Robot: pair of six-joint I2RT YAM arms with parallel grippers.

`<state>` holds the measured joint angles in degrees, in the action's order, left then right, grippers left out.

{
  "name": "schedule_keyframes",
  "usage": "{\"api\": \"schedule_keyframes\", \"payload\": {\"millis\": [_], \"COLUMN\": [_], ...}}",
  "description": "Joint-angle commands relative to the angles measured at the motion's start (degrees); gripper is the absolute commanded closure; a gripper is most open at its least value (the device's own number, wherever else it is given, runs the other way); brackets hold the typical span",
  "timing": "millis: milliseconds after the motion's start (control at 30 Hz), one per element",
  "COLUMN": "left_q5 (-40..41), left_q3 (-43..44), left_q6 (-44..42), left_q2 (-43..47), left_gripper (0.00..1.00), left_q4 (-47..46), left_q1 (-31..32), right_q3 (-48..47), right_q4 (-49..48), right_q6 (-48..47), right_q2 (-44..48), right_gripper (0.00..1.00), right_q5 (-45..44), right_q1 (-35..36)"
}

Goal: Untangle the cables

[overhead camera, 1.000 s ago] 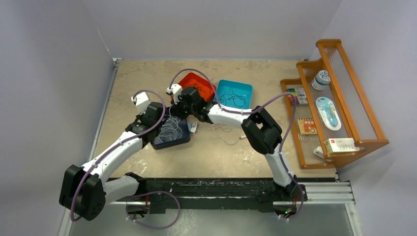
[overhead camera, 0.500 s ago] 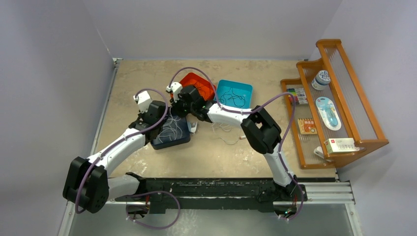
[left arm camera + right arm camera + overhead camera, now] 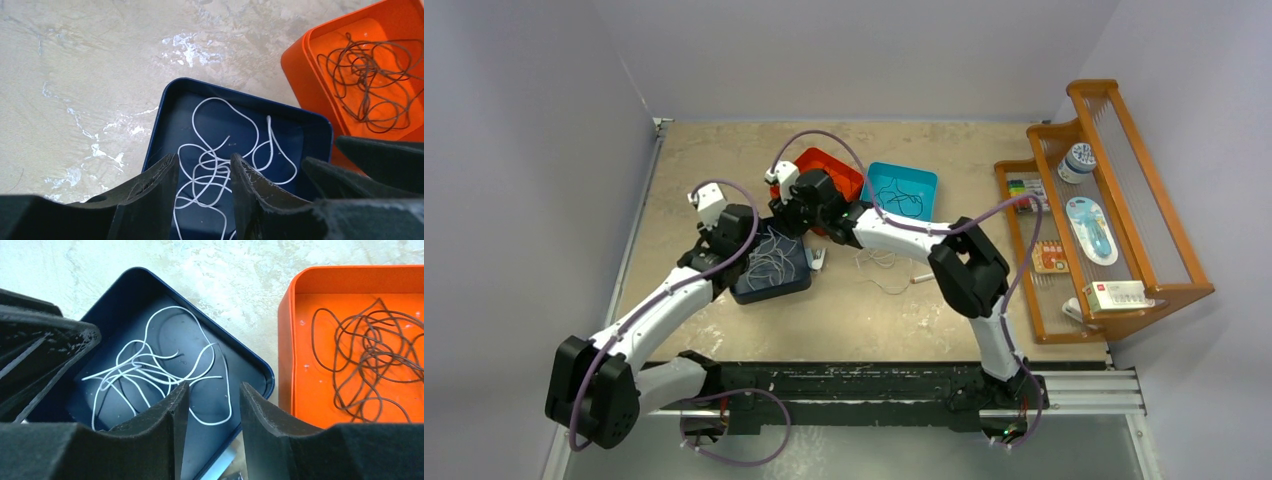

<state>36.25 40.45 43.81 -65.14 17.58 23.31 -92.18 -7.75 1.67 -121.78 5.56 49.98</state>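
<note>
— Cables lie sorted: a white cable [image 3: 206, 172] loops in the navy tray [image 3: 167, 100] beneath both jaws, and a brown cable [image 3: 372, 360] sits in the orange tray [image 3: 286, 340] to their right.
— Jaws?
— Left jaws and right jaws are narrowly parted and empty.
— Overhead?
— A black cable [image 3: 902, 200] lies in a teal tray [image 3: 927, 180], with loose strands [image 3: 879, 265] on the beige surface [image 3: 724, 160] and a wooden rack [image 3: 1124, 200] far right. The wrists cover the navy tray's far corners. Grey walls.

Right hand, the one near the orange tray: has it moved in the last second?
Yes, slightly. In the top view the right hand has shifted up the picture, covering more of the orange tray.
</note>
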Motion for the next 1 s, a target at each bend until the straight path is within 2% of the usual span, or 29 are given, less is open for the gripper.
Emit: {"api": "schedule_keyframes", "payload": {"millis": [0, 367, 533, 633, 767, 967], "left_q5": [-0.9, -7.4, -12.9, -13.0, -9.0, -15.4], "left_q3": [2.9, 6.3, 7.5, 8.5, 10.8, 12.4], "left_q6": [-2.2, -8.5, -10.1, -10.4, -11.5, -10.4], "left_q2": [3.5, 6.9, 7.5, 6.8, 4.2, -1.9], "left_gripper": [0.58, 0.56, 0.52, 0.51, 0.51, 0.51], "left_q4": [-2.7, -4.4, -5.9, -6.5, -7.3, -13.1], "left_q1": [-0.3, -0.3, 0.3, 3.5, 11.3, 15.8], "right_q3": [2.4, 14.8, 23.0, 28.7, 36.1, 43.6], "right_q4": [-1.1, -5.1, -6.7, -7.7, -9.1, -9.4], "right_q6": [-1.1, 2.7, 5.0, 7.8, 12.0, 16.3], "right_q2": [7.7, 20.4, 28.6, 34.1, 41.1, 50.9], "right_gripper": [0.55, 0.55, 0.55, 0.55, 0.55, 0.55], "right_q5": [-1.0, -1.9, -4.7, -7.3, -10.3, -13.2], "right_q1": [0.2, -1.4, -2.8, -3.8, -6.0, -9.6]}}
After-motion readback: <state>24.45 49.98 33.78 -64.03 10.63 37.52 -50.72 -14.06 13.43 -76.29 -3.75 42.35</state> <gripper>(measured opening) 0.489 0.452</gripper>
